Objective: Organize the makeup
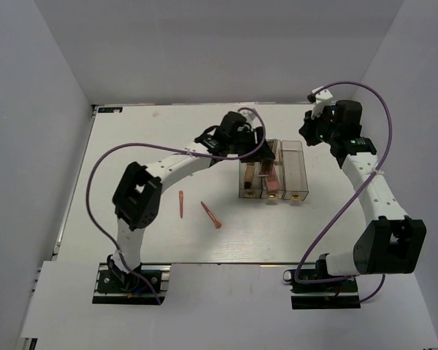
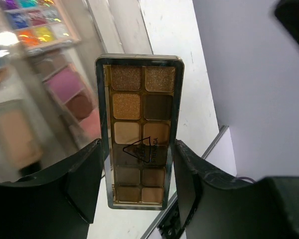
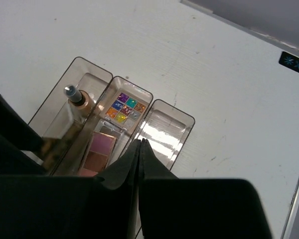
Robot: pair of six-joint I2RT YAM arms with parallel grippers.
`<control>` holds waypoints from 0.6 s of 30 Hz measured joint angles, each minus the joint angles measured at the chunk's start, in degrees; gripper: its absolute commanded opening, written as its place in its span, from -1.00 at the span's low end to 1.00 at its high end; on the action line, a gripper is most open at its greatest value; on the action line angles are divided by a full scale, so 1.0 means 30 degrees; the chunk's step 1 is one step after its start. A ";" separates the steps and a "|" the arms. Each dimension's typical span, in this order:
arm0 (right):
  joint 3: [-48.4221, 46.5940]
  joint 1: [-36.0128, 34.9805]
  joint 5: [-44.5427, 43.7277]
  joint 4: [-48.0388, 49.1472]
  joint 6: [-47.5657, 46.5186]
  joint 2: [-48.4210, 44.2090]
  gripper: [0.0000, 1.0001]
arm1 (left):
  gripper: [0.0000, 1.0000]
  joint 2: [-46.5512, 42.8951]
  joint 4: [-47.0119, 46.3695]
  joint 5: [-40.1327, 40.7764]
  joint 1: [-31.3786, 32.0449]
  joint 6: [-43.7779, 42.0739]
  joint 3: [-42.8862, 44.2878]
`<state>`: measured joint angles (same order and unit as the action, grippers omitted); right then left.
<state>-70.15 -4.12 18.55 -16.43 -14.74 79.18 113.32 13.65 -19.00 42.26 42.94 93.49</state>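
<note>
The left claw point(image 2: 139, 155) is clamped on the brown palette point(image 2: 139, 94), gripping its long edges, likely so it can slot on end into the clear boxes point(image 3: 165, 125) close by (a pink palette point(image 3: 102, 147) and a bottle point(image 3: 75, 97) sit inside). The right claw point(image 3: 141, 145) hovers above them, fingers together, empty; two pink sticks point(image 1: 181, 203) lie on the table point(image 1: 131, 131)

A white, lightly scuffed table point(image 1: 131, 146) fills the middle. Plain pale grey walls enclose it: the back wall point(image 1: 226, 44) at 12 o'clock, a side wall point(image 1: 29, 146) at 9 o'clock and another side wall point(image 1: 416, 146) at 3 o'clock. A white panel point(image 1: 226, 299) covers the 6 o'clock edge. A small dark label point(image 1: 111, 109) sits at 11 o'clock. The light is even and the shadows are soft.
</note>
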 measured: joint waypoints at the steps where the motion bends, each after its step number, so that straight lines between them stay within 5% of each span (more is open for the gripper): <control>1: 0.0131 0.0117 -0.0299 0.0248 0.0262 -0.0211 -1.00 | -0.75 0.0743 -0.0044 -0.0058 0.0219 0.0073 0.0656; 8: 0.1202 0.0743 -0.1086 0.0670 0.1115 -0.1333 -1.00 | -0.75 0.4488 0.0918 0.0954 0.1545 0.0590 0.4503; 18: 0.1916 0.1086 -0.1093 0.0998 0.1698 -0.1690 -1.00 | -0.76 0.4852 0.2987 0.4503 0.1858 0.0729 0.5610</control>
<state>-64.40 -0.86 15.27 -13.43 -9.65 74.11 127.87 22.61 -5.50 47.83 45.12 110.32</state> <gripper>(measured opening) 0.013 0.636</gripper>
